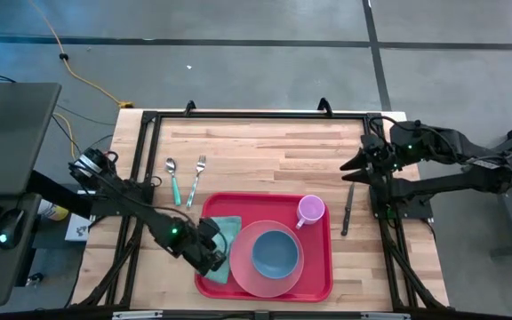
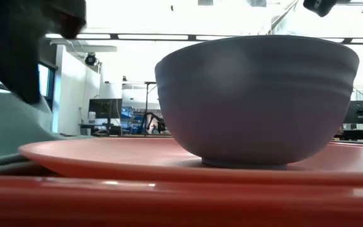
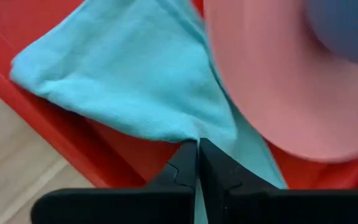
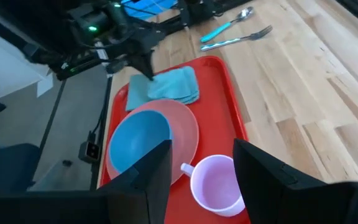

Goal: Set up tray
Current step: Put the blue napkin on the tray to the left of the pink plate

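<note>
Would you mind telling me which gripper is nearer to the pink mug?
The right gripper hangs over bare table just beyond the pink mug; the left gripper is across the tray, at the napkin.

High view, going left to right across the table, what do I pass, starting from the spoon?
spoon → fork → teal cloth, pinched by the left gripper → blue bowl on the pink plate → pink mug → knife → right gripper

A robotics lab: polished concrete floor (image 1: 265, 62), computer monitors (image 2: 103, 110) behind, a keyboard-and-mouse desk (image 1: 3, 142) beside the butcher-block table (image 1: 265, 147)
</note>
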Controlling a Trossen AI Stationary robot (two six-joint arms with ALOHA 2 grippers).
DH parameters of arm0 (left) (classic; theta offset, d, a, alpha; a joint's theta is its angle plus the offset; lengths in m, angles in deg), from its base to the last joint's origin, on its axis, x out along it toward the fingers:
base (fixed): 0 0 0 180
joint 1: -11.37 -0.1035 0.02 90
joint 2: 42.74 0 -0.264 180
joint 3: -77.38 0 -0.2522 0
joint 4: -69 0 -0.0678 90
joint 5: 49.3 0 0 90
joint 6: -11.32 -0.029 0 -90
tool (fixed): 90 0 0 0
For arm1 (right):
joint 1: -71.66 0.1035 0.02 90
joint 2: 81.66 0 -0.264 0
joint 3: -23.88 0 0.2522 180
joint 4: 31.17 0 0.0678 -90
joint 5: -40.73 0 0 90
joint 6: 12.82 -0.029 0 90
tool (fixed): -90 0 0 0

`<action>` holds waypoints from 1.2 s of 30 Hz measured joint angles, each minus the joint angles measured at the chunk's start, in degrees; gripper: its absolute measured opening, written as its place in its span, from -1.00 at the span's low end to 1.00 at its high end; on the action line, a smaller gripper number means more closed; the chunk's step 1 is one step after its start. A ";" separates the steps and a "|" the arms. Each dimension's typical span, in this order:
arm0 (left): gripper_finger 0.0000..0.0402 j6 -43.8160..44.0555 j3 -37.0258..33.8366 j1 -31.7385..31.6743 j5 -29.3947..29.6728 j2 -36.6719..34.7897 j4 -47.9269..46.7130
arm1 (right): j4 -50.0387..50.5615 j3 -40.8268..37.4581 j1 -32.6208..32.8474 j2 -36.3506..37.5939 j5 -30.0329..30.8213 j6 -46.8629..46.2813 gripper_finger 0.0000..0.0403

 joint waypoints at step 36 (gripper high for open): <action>-0.96 1.54 0.02 -3.60 -6.98 8.71 9.30 | 0.45 -0.09 0.00 -0.14 -4.83 4.75 -0.26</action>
